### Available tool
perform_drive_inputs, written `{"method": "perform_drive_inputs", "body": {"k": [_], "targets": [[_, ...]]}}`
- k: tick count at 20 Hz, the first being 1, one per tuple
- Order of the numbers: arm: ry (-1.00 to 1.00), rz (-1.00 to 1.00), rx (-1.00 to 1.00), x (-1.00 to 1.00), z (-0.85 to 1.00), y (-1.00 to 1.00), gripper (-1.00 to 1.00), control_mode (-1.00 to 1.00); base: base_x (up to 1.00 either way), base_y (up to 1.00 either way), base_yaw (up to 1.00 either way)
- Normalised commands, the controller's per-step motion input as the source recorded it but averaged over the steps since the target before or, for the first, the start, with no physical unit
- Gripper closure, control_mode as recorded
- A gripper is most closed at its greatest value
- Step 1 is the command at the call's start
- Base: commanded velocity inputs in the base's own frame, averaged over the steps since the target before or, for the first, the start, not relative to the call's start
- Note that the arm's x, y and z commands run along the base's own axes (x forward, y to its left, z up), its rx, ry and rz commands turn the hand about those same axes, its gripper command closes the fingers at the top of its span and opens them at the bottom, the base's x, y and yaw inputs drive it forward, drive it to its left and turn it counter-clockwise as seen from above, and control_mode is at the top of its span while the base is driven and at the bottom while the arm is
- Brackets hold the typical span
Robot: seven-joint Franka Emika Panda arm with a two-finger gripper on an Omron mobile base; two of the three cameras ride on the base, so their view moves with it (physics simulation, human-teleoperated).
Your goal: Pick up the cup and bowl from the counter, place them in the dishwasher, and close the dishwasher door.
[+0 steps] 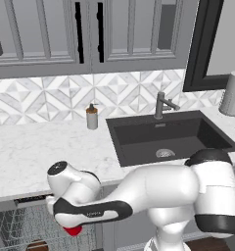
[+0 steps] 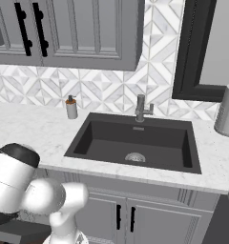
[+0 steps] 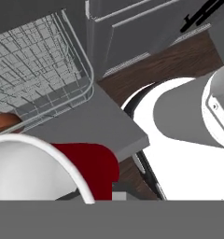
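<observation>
Setting: white marble-look table (image 1: 36, 147) with a black sink (image 1: 168, 137) is seen under grey cabinets; a grey soap bottle (image 1: 92, 116) stands by the backsplash.
Dishwasher: dark grey dishwasher door (image 3: 93, 123) is lowered flat; grey wire rack (image 3: 39, 70) is pulled out over it.
Cup: small red tapered plastic cup (image 1: 72, 230) is carried low beside the rack; its white rim is pressed close to the hand camera.
Gripper: the gripper is clenched on the cup, judged from the red body under the hand; fingertips are hidden.
Bowl: dark brown round bowl (image 3: 4, 122) is already lodged at the rack's near edge.
Key relation: the rack lies just beyond the cup, toward the bowl.
</observation>
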Motion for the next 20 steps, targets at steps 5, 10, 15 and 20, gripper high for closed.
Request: {"method": "perform_drive_inputs", "body": {"k": [5,10,15,20], "targets": [[-0.02,0.19,-0.04,0.00,-0.07,-0.02,1.00,-1.00,0.00,0.00,0.00],[-0.09,0.15,-0.05,0.04,0.00,0.00,1.00,-1.00,0.00,0.00,0.00],[-0.19,0.02,-0.01,0.23,-0.23,-0.05,1.00,-1.00,0.00,0.00,0.00],[-0.20,0.00,0.00,0.35,-0.46,0.00,1.00,-1.00,0.00,0.00,0.00]]}}
